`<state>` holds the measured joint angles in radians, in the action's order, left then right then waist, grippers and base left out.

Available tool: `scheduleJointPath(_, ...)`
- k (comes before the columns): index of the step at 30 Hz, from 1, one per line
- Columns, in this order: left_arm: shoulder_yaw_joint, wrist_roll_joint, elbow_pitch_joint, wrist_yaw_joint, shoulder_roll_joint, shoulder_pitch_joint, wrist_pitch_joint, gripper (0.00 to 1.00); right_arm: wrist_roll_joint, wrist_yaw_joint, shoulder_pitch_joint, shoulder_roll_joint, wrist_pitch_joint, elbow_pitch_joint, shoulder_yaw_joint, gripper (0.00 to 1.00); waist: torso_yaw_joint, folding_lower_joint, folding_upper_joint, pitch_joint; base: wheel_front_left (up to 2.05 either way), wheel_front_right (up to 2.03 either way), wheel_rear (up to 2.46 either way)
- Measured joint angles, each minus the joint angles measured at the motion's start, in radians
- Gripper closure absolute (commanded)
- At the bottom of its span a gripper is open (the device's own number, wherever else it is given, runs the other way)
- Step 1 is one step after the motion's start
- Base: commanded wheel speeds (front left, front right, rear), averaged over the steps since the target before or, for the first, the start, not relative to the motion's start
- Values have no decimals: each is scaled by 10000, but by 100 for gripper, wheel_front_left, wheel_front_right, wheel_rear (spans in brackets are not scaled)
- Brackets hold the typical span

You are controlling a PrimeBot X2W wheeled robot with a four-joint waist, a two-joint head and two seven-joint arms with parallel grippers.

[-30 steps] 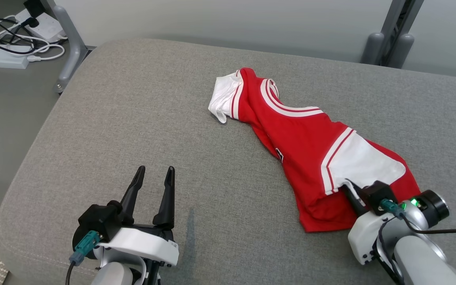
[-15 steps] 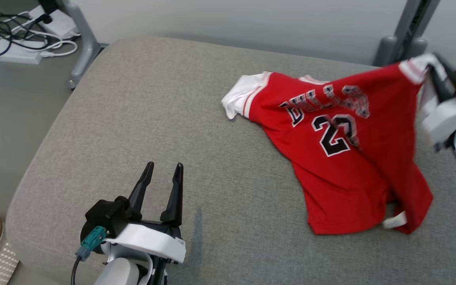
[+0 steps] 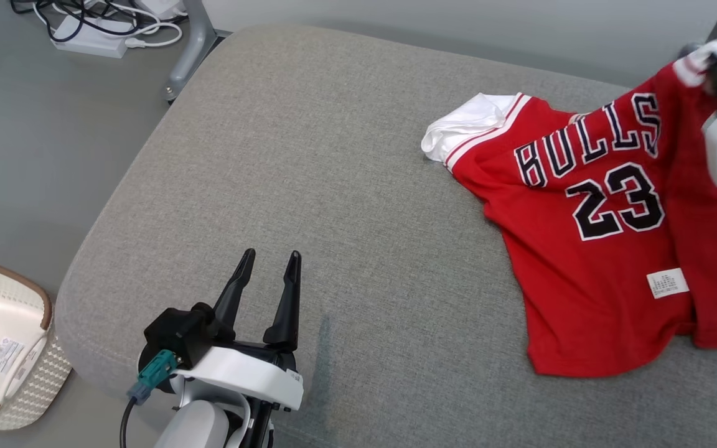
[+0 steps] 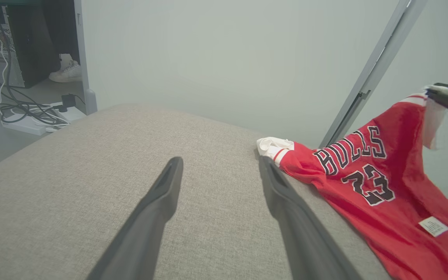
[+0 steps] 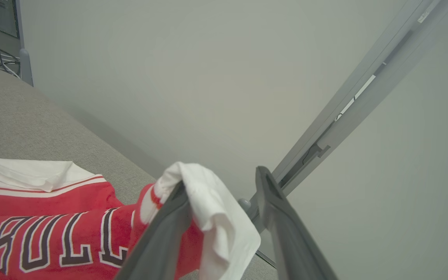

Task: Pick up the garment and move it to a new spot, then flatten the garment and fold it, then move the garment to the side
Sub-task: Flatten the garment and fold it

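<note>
The left gripper (image 3: 270, 256) hovers spread and empty over the grey cushion (image 3: 333, 155); the red jersey (image 3: 589, 249) lies ahead of its fingers and off to their right, well apart, one white sleeve (image 3: 458, 127) flat on the cushion. From that sleeve the jersey's shoulder line climbs to the right gripper (image 5: 221, 177), whose fingers stand parted, the other sleeve (image 5: 212, 206) merely draped over one of them; the right arm is nearer.

Grey couch (image 3: 309, 155) w/ pale wall (image 4: 208, 58), floor cables (image 3: 106, 14).
</note>
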<state>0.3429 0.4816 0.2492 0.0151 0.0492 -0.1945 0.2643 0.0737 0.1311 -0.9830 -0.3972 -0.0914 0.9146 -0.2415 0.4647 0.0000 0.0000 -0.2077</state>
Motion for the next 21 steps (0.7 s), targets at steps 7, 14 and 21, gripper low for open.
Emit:
scheduleJointPath(7,-288,-357,92,-44,-4,6,2,0,-512,0,365,617,-882,970,-380,0,-549,0,0,305,0,0,0)
scheduleJointPath(14,-963,-844,-29,-167,2,33,2,0,-1611,0,1455,1321,-1572,525,-652,0,-1711,-1,0,967,0,0,0)
scheduleJointPath(21,-1517,-1007,-100,-182,-6,328,0,0,-2232,0,3131,1317,-1657,-865,-876,0,-2820,0,0,1578,0,0,0)
